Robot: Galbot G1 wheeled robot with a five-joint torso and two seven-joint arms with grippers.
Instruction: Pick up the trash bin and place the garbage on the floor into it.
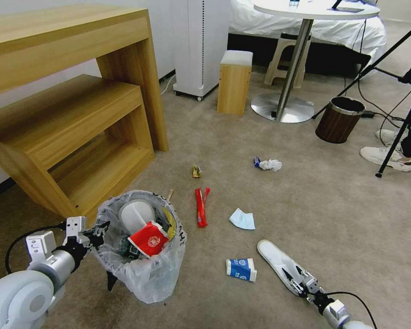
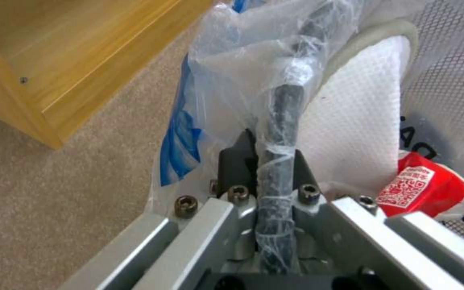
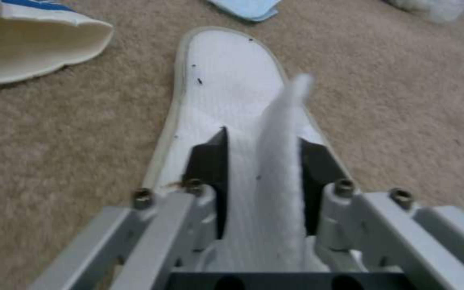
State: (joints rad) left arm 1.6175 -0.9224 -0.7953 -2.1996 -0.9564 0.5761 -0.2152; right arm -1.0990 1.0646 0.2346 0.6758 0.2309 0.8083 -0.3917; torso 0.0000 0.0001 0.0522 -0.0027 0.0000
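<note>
Bin [image 1: 144, 256] sat on the carpet [image 1: 306, 214] by the wooden shelf [image 1: 77, 119], its rim clenched in the left gripper [image 2: 275, 161], a slipper and red cup [image 1: 149, 238] inside. Right gripper [image 3: 262, 161] was closing on the strap of another slipper [image 1: 276, 260] lying beside a blue-white carton [image 1: 241, 268].

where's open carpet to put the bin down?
Widest bare floor: between the tissue, the mask and the wood-grain bin. Crowded between the trash bin, held at its rim by the left claw, and the slipper the right claw is closing on: red wrapper, carton.
</note>
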